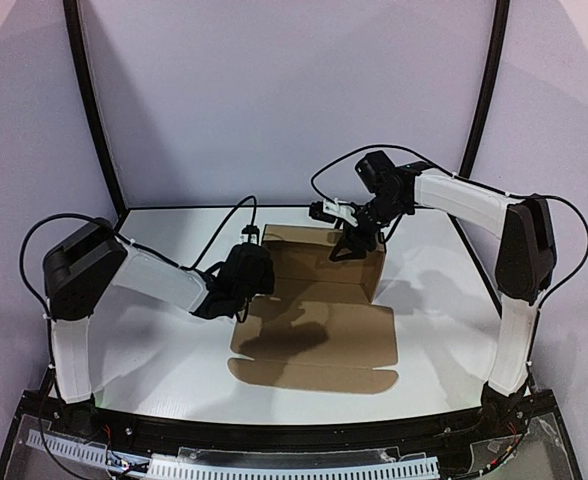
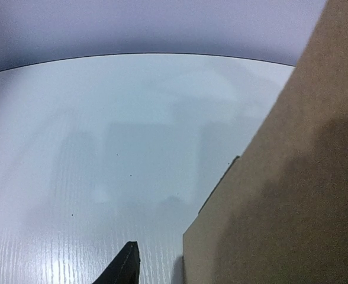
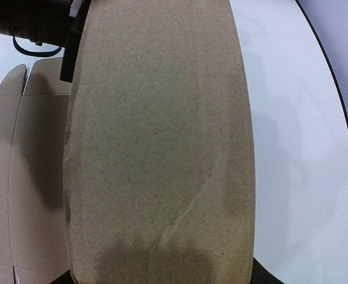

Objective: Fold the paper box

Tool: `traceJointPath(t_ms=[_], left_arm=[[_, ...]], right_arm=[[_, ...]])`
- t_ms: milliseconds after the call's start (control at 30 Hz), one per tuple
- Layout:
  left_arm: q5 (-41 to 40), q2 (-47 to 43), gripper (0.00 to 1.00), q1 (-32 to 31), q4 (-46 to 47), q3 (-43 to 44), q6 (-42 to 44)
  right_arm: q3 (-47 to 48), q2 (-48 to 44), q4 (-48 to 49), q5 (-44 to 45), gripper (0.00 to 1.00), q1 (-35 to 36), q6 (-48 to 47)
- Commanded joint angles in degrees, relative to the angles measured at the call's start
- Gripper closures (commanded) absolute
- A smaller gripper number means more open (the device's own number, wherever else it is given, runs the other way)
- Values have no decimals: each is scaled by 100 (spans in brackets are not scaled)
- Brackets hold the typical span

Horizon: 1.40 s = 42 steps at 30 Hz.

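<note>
Arms bent at the paper box —
left gripper at its left wall, right gripper angled down over its back wall; neither grip can be told.

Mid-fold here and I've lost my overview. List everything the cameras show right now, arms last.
paper box: one, brown, middle of the table; near panel flat, far walls raised.
table: one, white, under the box.
backdrop: one, pale lilac, behind the table.
cables: several, black, looping along both arms.
left gripper: one, black, at the box's left side; open or shut unclear.
right gripper: one, black, at the box's far right wall; open or shut unclear.
</note>
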Motion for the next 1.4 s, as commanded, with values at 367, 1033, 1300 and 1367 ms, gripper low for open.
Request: traceJointPath(t_ms=[367, 1033, 1300, 1367], left_arm=[[461, -927, 51, -8, 740, -275, 428], [-27, -860, 61, -143, 396, -135, 371], [767, -1474, 3, -184, 110, -674, 418], [1020, -1665, 1, -193, 38, -866, 375]], right_arm=[[-224, -186, -81, 158, 38, 169, -48], [-293, -249, -12, 377, 36, 217, -64], [-282, -416, 200, 285, 17, 220, 77], [-246, -504, 283, 208, 9, 230, 82]])
